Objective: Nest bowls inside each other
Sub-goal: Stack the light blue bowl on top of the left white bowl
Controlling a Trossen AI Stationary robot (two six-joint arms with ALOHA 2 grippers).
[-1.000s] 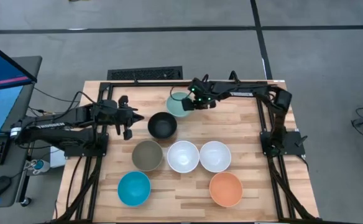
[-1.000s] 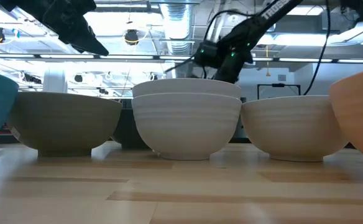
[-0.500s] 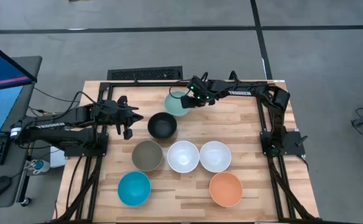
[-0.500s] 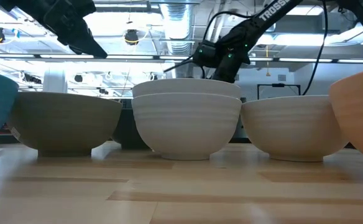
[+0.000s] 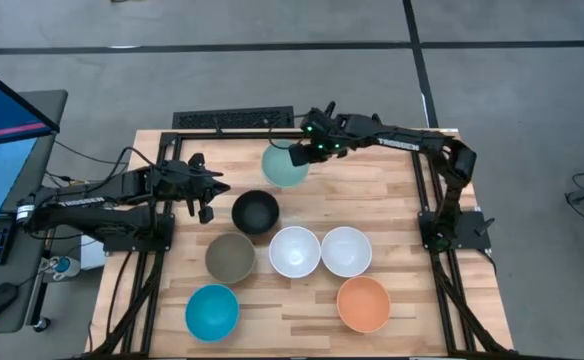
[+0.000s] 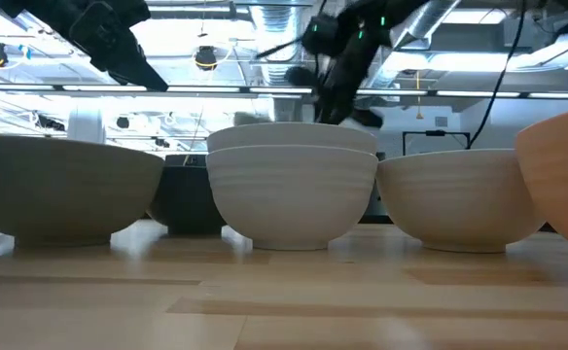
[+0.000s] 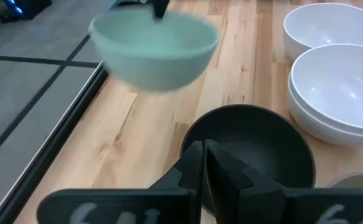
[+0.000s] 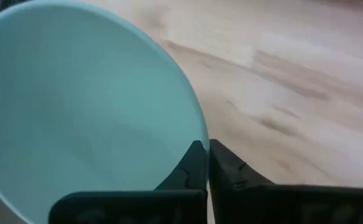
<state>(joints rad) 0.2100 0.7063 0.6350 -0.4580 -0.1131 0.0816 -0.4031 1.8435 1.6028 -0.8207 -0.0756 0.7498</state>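
My right gripper [image 5: 306, 153] is shut on the pale mint green bowl [image 5: 283, 166] above the table's far middle; the bowl also shows in the left wrist view [image 7: 151, 51]. My left gripper [image 5: 208, 192] hovers shut at the left, just left of the black bowl [image 5: 255, 211]. On the table stand the olive-grey bowl [image 5: 231, 257], two nested white bowls [image 5: 295, 251], a single white bowl [image 5: 346, 251], the turquoise bowl [image 5: 212, 312] and the orange bowl [image 5: 363, 304], each on its base. My right gripper pinches the mint bowl's rim [image 8: 200, 124] on the side toward the table's right, one finger inside the bowl and one outside. The fingers come slanting down from the right. The bowl is lifted clear of the table, its opening up, nearly level.
A black frame [image 5: 234, 119] runs along the table's far edge and down both sides past the arm bases. Bare wood lies at the far right [image 5: 382, 190] and along the near edge [image 5: 292, 335].
My right gripper has shut on the mint bowl's rim and risen, lifting the bowl clear of the table and carrying it a little toward the far edge. The black, olive-grey and turquoise bowls now stand slightly nearer the table's near-left corner.
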